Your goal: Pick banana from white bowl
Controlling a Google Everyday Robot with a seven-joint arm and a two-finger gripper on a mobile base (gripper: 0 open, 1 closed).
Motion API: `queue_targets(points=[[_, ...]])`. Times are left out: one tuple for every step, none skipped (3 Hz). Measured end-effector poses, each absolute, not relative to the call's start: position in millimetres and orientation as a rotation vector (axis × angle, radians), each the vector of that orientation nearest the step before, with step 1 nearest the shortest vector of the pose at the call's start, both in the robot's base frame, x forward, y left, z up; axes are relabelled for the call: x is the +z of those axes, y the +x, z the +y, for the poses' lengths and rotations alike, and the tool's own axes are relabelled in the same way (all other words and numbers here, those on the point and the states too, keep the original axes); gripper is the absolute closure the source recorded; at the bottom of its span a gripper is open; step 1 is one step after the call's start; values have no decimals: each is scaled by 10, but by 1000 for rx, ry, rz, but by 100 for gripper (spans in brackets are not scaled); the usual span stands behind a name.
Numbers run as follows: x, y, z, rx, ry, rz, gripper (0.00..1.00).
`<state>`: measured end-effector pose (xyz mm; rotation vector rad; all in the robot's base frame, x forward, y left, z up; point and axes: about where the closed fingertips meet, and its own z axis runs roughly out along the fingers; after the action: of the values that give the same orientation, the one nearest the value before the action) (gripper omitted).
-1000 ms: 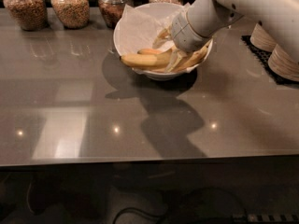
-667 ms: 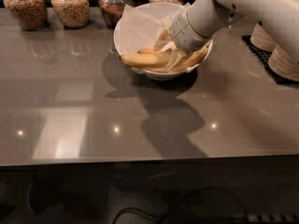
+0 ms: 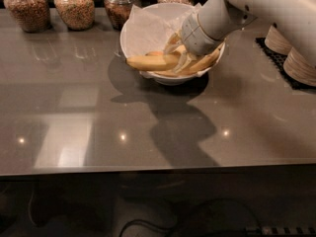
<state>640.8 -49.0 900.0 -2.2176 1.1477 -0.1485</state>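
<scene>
Tool [image 3: 178, 58] inside white bowl [image 3: 170, 78]

Glossy white tubular arm [image 3: 256, 4], ribbed grey wrist [image 3: 198, 32], its hand [image 3: 178, 53] inside the white bowl [image 3: 170, 78]

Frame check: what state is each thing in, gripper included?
white bowl: upright on the counter, paper-lined, holding bananas.
banana: lying in the bowl, one end over the rim.
gripper: down inside the bowl, among the bananas.
jars: upright, filled, at the counter's back.
beige dishes: stacked on a dark mat.
</scene>
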Motion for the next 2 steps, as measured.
queue_targets(points=[[9056, 6385, -487, -157, -2212, 1150, 100], [9227, 6357, -530, -180, -2196, 1167, 100]])
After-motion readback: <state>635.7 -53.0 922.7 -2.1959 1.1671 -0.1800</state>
